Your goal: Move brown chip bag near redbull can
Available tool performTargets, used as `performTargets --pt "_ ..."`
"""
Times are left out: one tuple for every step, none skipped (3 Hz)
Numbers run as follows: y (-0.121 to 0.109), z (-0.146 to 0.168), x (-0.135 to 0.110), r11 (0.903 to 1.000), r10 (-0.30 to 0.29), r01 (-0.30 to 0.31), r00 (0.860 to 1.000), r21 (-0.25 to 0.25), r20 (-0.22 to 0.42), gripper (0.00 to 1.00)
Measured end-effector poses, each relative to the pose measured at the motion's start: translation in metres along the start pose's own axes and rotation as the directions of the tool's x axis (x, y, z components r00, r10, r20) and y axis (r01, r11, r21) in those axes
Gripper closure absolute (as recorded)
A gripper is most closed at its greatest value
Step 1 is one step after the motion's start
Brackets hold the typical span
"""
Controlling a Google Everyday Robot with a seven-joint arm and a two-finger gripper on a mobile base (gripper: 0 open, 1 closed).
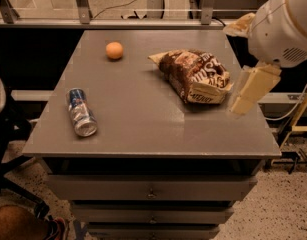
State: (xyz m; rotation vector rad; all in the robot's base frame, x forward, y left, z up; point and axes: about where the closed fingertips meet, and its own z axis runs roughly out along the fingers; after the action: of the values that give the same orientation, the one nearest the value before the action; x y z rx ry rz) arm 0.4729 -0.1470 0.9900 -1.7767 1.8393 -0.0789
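Note:
The brown chip bag (194,75) lies crinkled on the right half of the grey table (143,129), with cream edges and white lettering. The redbull can (81,112) lies on its side near the table's front left, its silver end facing the front edge. The can and the bag are far apart. My gripper (250,89) hangs at the right, just beside the bag's right end and well above the table's right edge. It holds nothing that I can see.
A small orange ball (114,50) sits at the back left of the table. Drawers (150,190) run below the tabletop. A chair (5,129) stands at the left. A railing (143,21) runs behind the table.

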Motion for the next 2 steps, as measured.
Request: performTargets --pt "0.003 0.041 0.013 0.9968 -0.004 0.005 1.000 -0.080 0.012 0.00" --pt "0.013 0.077 0.021 0.9890 -0.005 0.008 1.000 -0.148 0.024 0.00"
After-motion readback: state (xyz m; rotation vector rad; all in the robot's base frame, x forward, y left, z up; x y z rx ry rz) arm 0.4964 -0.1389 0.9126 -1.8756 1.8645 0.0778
